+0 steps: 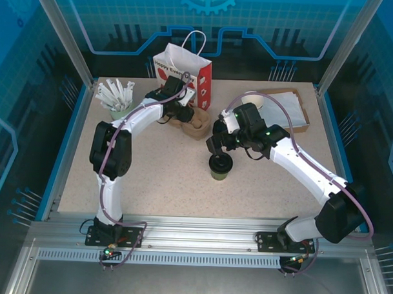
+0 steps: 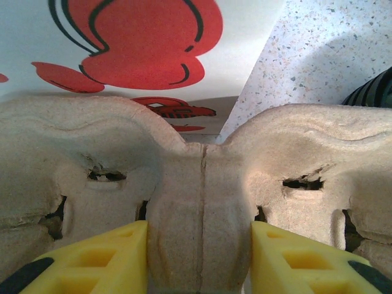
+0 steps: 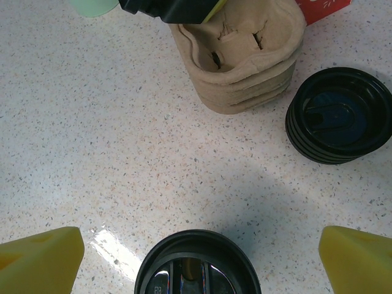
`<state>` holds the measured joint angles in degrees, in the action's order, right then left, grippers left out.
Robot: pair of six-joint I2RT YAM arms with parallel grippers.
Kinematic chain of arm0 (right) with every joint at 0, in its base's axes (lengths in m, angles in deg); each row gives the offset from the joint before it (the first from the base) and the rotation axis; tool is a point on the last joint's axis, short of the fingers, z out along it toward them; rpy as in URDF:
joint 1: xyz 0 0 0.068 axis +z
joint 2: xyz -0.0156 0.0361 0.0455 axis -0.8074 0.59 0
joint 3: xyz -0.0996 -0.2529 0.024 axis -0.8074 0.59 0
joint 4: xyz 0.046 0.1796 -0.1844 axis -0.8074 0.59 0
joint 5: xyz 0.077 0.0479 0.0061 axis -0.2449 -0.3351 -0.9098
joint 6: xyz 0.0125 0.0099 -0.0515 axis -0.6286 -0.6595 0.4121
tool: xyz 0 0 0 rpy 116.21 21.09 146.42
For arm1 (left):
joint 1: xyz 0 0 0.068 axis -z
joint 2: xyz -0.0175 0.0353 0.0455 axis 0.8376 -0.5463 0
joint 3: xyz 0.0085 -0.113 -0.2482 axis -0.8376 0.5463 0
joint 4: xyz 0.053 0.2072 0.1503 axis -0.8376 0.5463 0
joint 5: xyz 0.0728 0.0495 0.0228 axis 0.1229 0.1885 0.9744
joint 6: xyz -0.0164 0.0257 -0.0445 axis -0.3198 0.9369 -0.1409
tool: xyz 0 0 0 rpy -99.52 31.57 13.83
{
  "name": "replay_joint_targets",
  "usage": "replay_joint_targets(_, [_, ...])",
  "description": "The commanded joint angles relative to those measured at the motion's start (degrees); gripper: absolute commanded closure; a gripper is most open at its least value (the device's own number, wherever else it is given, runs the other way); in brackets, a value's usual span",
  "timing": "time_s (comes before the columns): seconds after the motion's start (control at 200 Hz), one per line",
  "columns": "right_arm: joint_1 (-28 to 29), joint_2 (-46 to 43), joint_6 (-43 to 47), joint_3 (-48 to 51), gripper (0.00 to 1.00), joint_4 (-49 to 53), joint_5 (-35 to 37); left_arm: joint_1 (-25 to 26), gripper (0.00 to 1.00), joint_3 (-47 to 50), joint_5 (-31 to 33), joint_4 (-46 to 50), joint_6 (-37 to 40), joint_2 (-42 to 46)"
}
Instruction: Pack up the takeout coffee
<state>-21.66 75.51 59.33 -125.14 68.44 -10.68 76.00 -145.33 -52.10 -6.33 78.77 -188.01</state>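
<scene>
The lidded coffee cup (image 1: 220, 166) stands upright at the middle of the surface (image 1: 150, 177), directly below the nearer right tool (image 3: 199, 257), its fingers spread wide either side; the left tool (image 2: 199, 260) opens at the cardboard carrier (image 1: 196, 126) toward the far edge

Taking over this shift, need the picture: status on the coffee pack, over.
Left gripper opening around centre ridge of pulp carrier. Right gripper open, straddling takeout coffee, lidded, upright. Black lid stack sits beside carrier.
</scene>
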Motion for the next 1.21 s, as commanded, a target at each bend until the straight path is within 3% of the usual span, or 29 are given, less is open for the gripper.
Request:
replay_joint_targets(0.0, [-0.6, -0.3, -0.7, 0.7, 0.00, -0.7, -1.5, -0.4, 0.56, 1.0, -0.2, -0.5, -0.8, 4.7])
replay_joint_targets(0.565, [-0.5, -0.7, -1.1, 1.3, 0.01, -0.8, -1.2, -0.5, 0.49, -0.3, 0.1, 1.9, -0.5, 3.4])
replay_joint_targets(0.82, [-0.5, -0.7, -1.1, 1.5, 0.01, -0.8, -1.1, -0.9, 0.54, -0.8, -0.5, 2.8, -0.9, 2.6])
replay_joint_targets(1.201, [-0.6, -0.3, -1.1, 1.4, 0.01, -0.9, -1.6, -1.0, 0.37, -4.6, -0.8, 6.3, 1.4, -1.3])
